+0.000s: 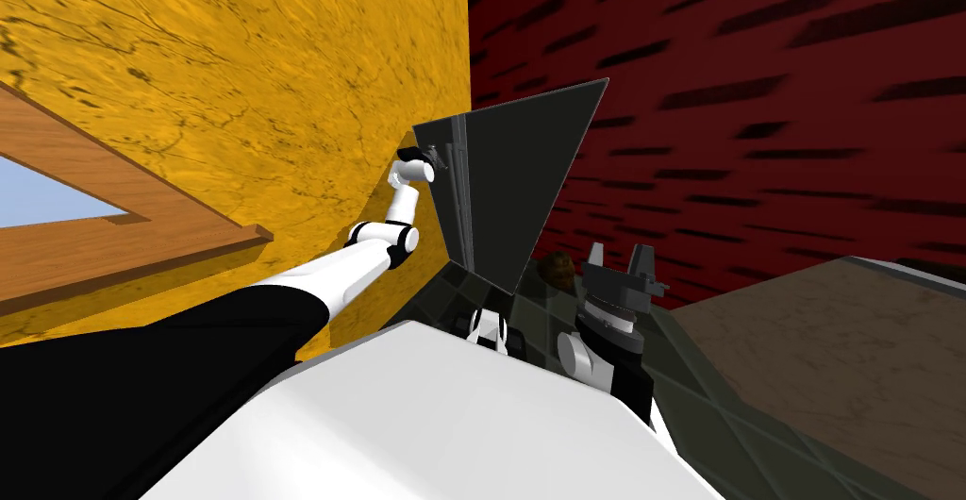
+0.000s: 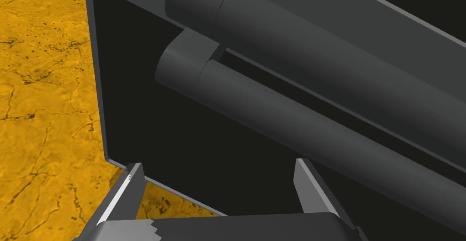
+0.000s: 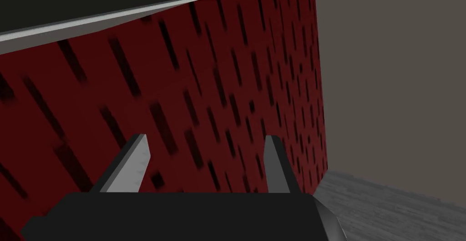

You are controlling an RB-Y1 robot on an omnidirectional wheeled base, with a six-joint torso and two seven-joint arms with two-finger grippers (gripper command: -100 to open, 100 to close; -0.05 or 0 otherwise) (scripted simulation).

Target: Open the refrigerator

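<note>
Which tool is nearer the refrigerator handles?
Left. The left tool is open, just short of the refrigerator handles; the right tool hangs open, well away from them.

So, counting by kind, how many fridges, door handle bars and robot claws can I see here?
Dark grey box-shaped refrigerator: 1
Dark grey cylindrical handle bars: 2
Grey two-fingered grippers, the left gripper and the right gripper: 2
Total: 5

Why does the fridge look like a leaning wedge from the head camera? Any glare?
Head view: the wide, rolled lens slants everything, so the fridge tapers; no glare. Left wrist view: its handles are softly shaded, dark on dark. Right wrist view: flat, even light.
</note>
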